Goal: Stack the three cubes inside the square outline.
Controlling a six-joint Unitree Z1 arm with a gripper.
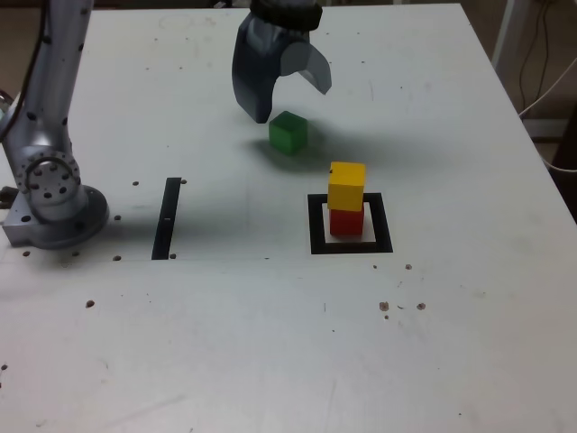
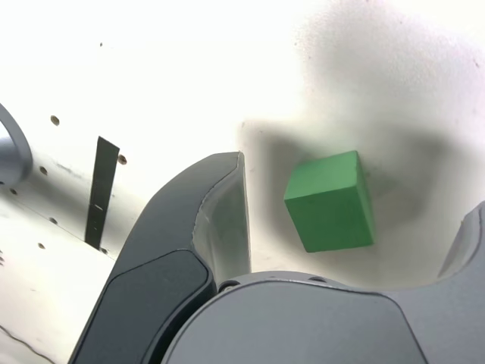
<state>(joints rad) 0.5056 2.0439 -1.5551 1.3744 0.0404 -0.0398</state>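
Hanging at the upper middle of the exterior view, my gripper [image 1: 290, 101] pointed down at the table [image 1: 270, 343] with its two dark jaws spread wide apart and nothing between them but air. The longer jaw reached almost to the surface just above and to the left of the green cube [image 1: 288, 133], while the shorter, paler jaw curved out toward the exterior view's right. I saw the arm's silver base [image 1: 50, 194] sitting at the left edge of that frame, its upright link rising out of the top left corner.

From the wrist view, the green cube [image 2: 331, 201] lay on the table in the gap between the jaws, touching neither, slightly turned against the jaw line, with a soft shadow around it.

Lower right of centre in the exterior view, the yellow cube [image 1: 347, 187] sat on top of the red cube [image 1: 346, 221], and that pair stood inside the square outline [image 1: 317, 225]. The green cube was well apart from them, up and to the left. A narrow black strip [image 1: 167, 218] lay left of centre on the table, also visible at the left of the wrist view [image 2: 100, 191].

I could read no brand, label or writing on anything.
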